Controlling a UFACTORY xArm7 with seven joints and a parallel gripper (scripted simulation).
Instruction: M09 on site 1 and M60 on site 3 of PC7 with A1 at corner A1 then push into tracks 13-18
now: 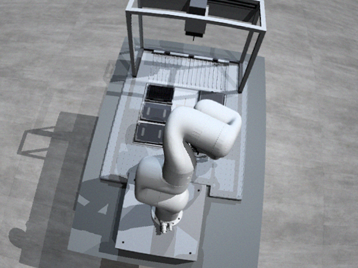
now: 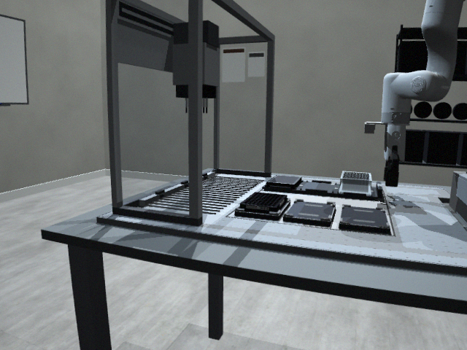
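The gripper [image 2: 391, 176] hung just past the handle end of the carrier PC7 [image 2: 324, 187], its fingers apart and holding nothing, tips low near the table [image 2: 263, 259]. In the top view the arm [image 1: 185, 136] hid it. Beside it, the pale deep-well block M09 [image 2: 355, 181] sat on the carrier's site next to the handle. At the carrier's far end lay the dark, flat M60 [image 2: 283, 181], with the site between them bare. PC7 lay on the apron in front of the loading rails [image 2: 211, 192], not in the tracks. In the row of nests, M06 [image 2: 263, 203] sat in the one nearest the rails; the middle nest [image 2: 309, 211] and the near nest [image 2: 364, 218] held no plate. The instrument frame [image 2: 195, 113] stood over the rails
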